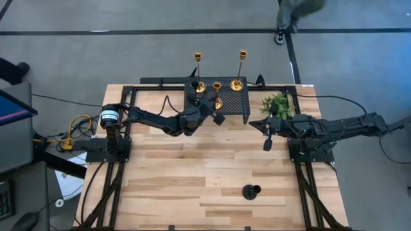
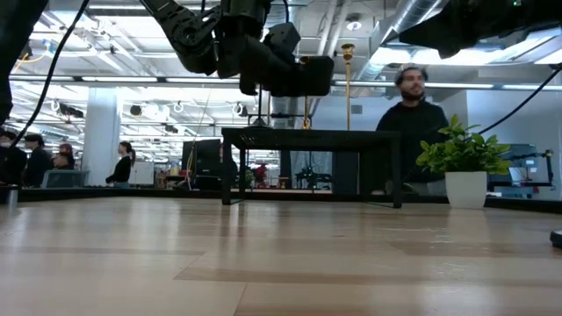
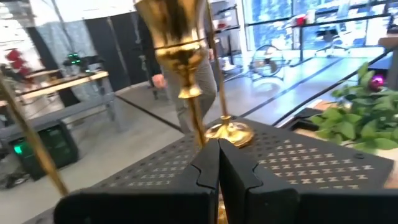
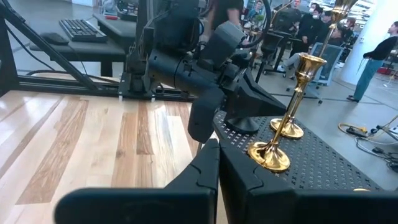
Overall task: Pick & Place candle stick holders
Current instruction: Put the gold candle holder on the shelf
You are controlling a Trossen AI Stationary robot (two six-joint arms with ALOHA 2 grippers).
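Standing on mesh rack (image 1: 239,102), gold candle stick holders (image 1: 217,94)

Both arms are matte black, built of boxy angular links with rounded joint housings. The left arm (image 1: 154,119) has a silver-and-black cylindrical motor (image 1: 110,115) at its base, with yellow and orange cables (image 1: 76,128) bundled beside it. The right arm (image 1: 334,128) trails thin black cables. Each stands on a black tube frame (image 1: 109,173). The fingers (image 3: 239,180) are dark moulded plastic with stepped, notched inner edges.
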